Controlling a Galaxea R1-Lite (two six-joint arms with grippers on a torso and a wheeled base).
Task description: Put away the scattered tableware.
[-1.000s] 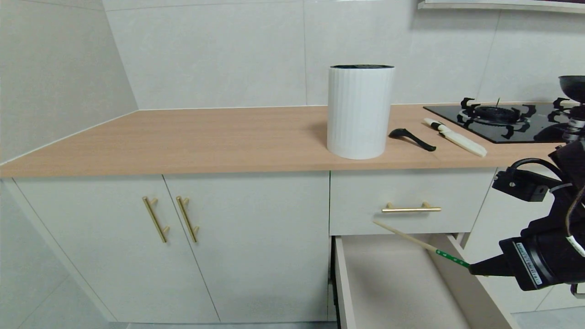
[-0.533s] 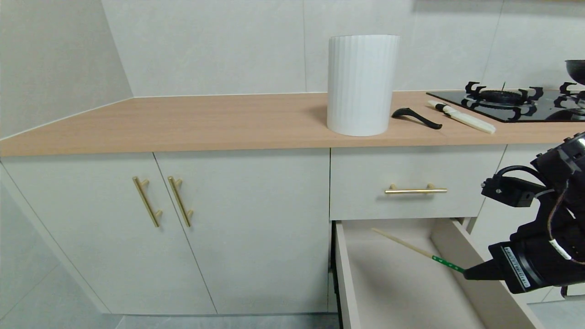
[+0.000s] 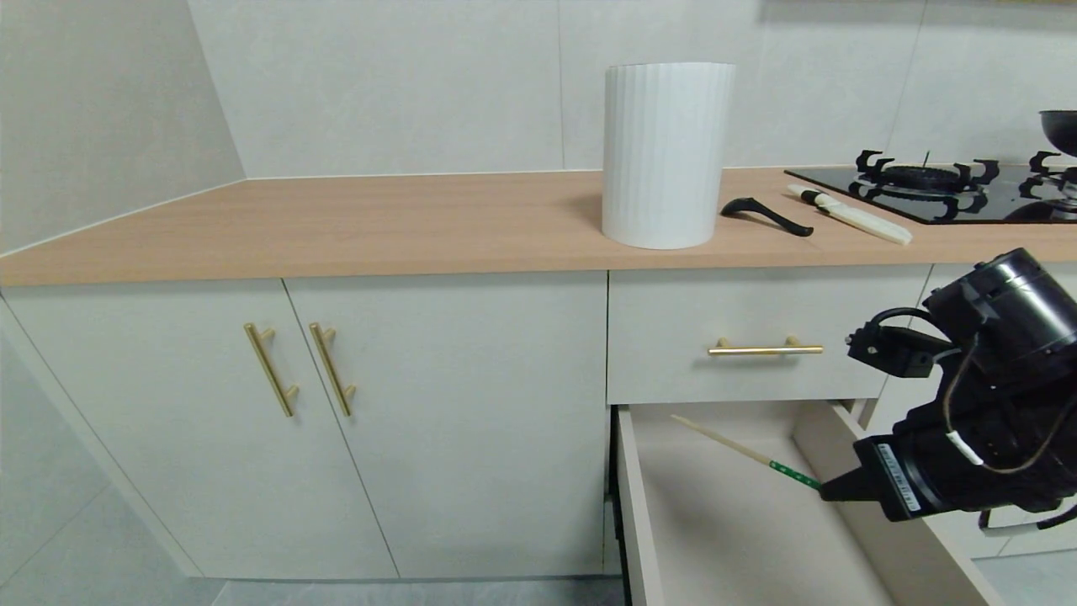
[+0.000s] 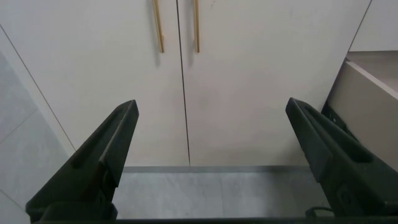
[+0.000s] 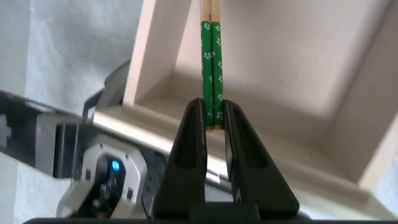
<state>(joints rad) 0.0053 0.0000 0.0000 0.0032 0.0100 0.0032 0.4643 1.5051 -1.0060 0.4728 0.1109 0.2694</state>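
The pair of chopsticks (image 3: 745, 450) lies slantwise in the head view. Its long axis runs from the right gripper (image 3: 829, 490) at about 4 o'clock up to the free tips at 10 o'clock, which point toward the back of the open drawer (image 3: 637, 513). The sticks are pale wood, thin and straight, and are pressed side by side. A green band with small white flowers marks the held end (image 5: 210, 62). The right gripper's (image 5: 212, 112) two black fingers are closed tight on that end, so the pair hangs above the drawer's floor (whether the tips touch anything I cannot tell). The drawer's right wall is just beside the gripper.

Above the open drawer is a closed drawer with a gold bar handle (image 3: 764, 348), and over that the wooden counter (image 3: 379, 223). A tall white ribbed container (image 3: 665, 156) stands on the counter. At its 3 o'clock lie a black spoon (image 3: 766, 216) and then a pale knife (image 3: 850, 220), with the black hob (image 3: 925, 189) beyond them.

The left gripper (image 4: 211, 109) has its fingers spread wide and holds nothing. It faces the cabinet doors (image 4: 249, 81) and their gold handles.
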